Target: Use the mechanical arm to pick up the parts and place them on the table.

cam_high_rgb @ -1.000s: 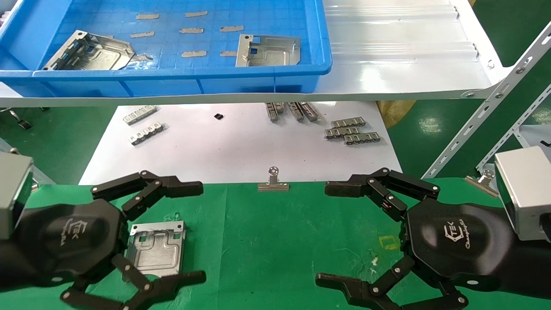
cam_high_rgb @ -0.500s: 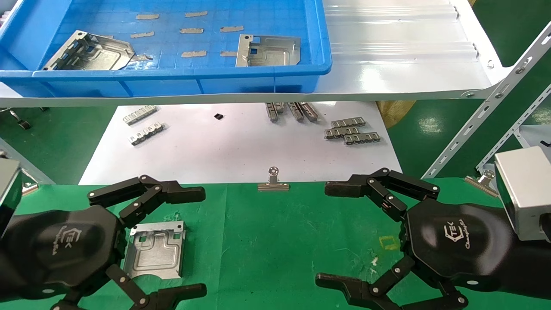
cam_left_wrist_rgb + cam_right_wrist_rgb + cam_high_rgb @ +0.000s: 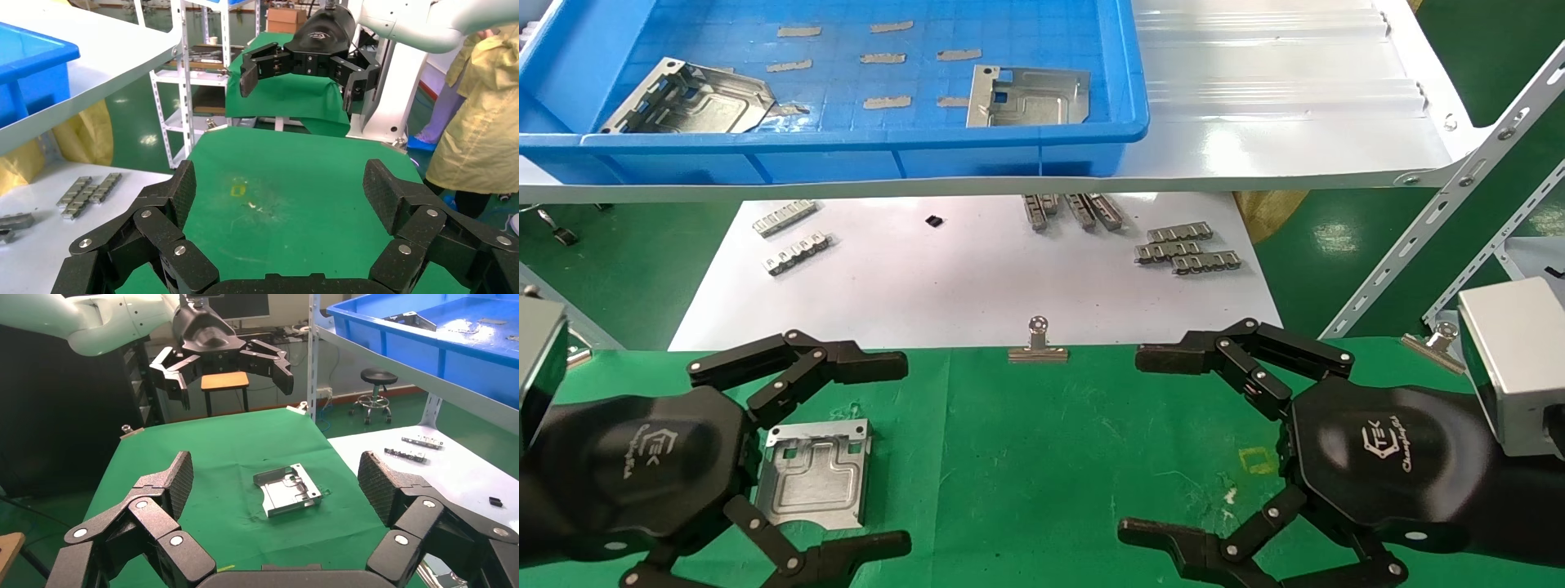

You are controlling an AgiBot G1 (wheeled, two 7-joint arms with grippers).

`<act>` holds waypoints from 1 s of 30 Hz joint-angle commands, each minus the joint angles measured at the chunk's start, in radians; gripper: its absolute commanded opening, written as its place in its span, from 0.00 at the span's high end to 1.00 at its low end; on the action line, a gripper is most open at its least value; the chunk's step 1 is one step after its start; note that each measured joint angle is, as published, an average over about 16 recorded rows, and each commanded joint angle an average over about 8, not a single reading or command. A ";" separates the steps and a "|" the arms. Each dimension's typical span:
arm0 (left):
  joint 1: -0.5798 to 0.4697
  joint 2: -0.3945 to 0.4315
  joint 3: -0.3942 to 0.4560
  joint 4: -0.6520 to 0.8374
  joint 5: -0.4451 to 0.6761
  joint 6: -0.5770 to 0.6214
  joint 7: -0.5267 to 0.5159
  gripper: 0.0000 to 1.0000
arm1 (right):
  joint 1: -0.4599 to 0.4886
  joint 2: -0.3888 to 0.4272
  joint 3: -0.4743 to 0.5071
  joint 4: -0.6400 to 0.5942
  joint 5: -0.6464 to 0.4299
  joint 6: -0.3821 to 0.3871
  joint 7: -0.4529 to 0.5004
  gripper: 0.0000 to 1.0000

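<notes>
One silvery stamped part (image 3: 815,473) lies flat on the green table (image 3: 1042,457), also seen in the right wrist view (image 3: 287,490). My left gripper (image 3: 895,452) is open and empty, raised over the table with the part below its fingers near the palm. My right gripper (image 3: 1133,445) is open and empty over the table's right side; it also shows far off in the left wrist view (image 3: 303,70). Two more parts (image 3: 695,100) (image 3: 1027,96) lie in the blue bin (image 3: 846,155) on the glossy white shelf.
A white sheet (image 3: 977,278) beyond the table holds small slotted metal strips (image 3: 1187,251) (image 3: 789,241). Silver binder clips (image 3: 1037,345) (image 3: 1438,343) grip the cloth's far edge. A slanted metal shelf strut (image 3: 1442,212) stands at the right. A person in yellow (image 3: 477,128) stands far off.
My left gripper shifted slightly; the part stays flat on the cloth. The right arm has not moved.
</notes>
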 commanded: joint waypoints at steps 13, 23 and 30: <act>-0.002 0.001 0.002 0.005 0.002 0.001 0.002 0.00 | 0.000 0.000 0.000 0.000 0.000 0.000 0.000 0.00; -0.003 0.002 0.003 0.006 0.003 0.001 0.003 0.00 | 0.000 0.000 0.000 0.000 0.000 0.000 0.000 0.00; -0.003 0.002 0.003 0.007 0.003 0.001 0.004 0.00 | 0.000 0.000 0.000 0.000 0.000 0.000 0.000 0.00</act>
